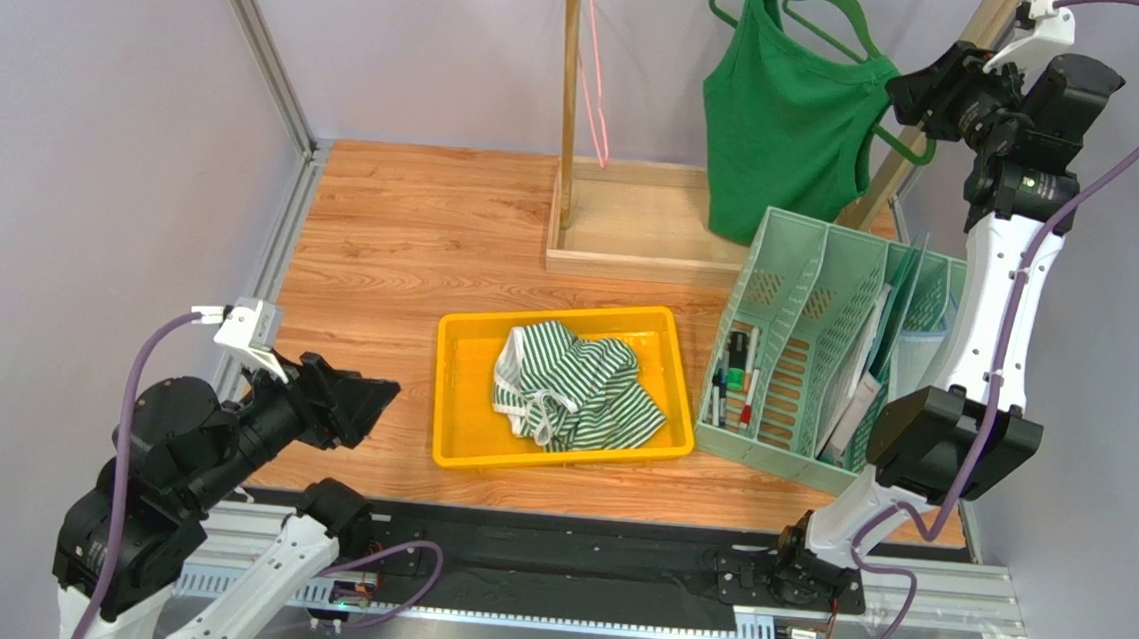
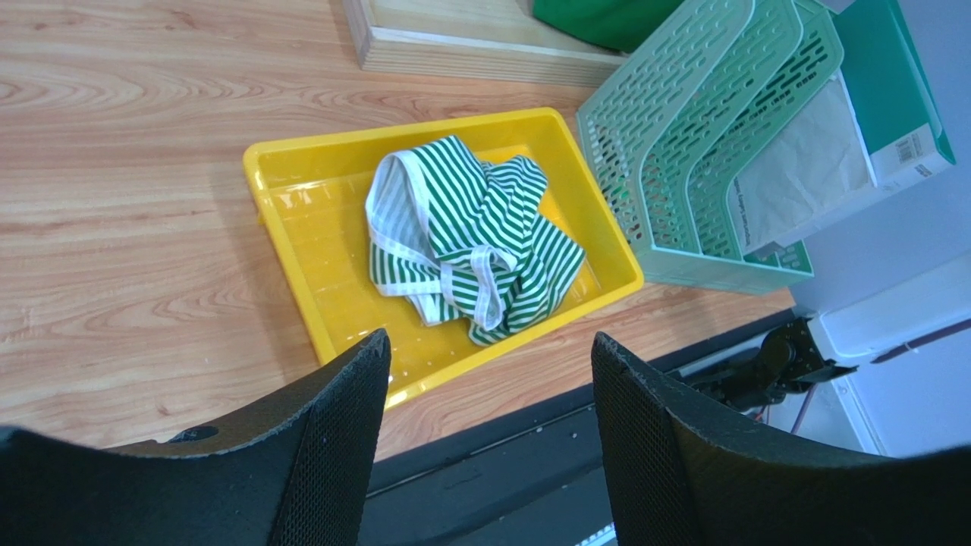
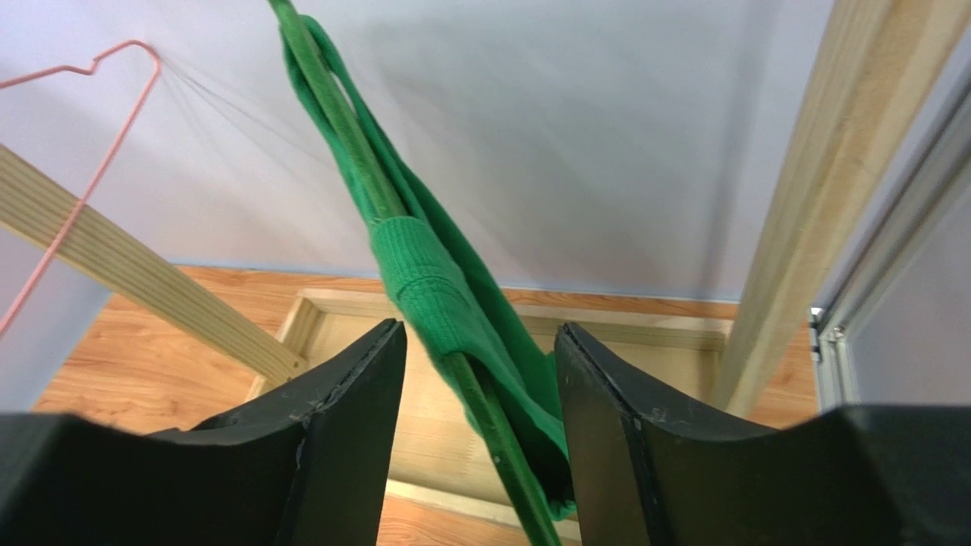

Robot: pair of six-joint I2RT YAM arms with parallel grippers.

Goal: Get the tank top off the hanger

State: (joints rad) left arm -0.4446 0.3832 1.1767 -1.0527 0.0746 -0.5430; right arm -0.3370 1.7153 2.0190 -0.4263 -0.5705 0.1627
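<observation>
The right pincer [image 3: 479,330] is about half open, one finger on each side of the green hanger [image 3: 498,449] arm and the tank top [image 3: 427,273] strap lying over it. I cannot tell whether either finger touches the cloth. The tank top hangs on that hanger, high at the right side of the wooden rack [image 1: 641,242], with the pincer at its right shoulder. A pink hanger [image 1: 595,81] hangs by the rack's left post. On the bench [image 1: 386,232], nearer the arms than the rack, a yellow tray [image 1: 451,387] holds a striped garment [image 1: 578,388]. A mint file organizer [image 1: 794,320] stands before the rack's right end. The left pincer [image 2: 488,341] is wide and empty, well forward and left of the rack.
</observation>
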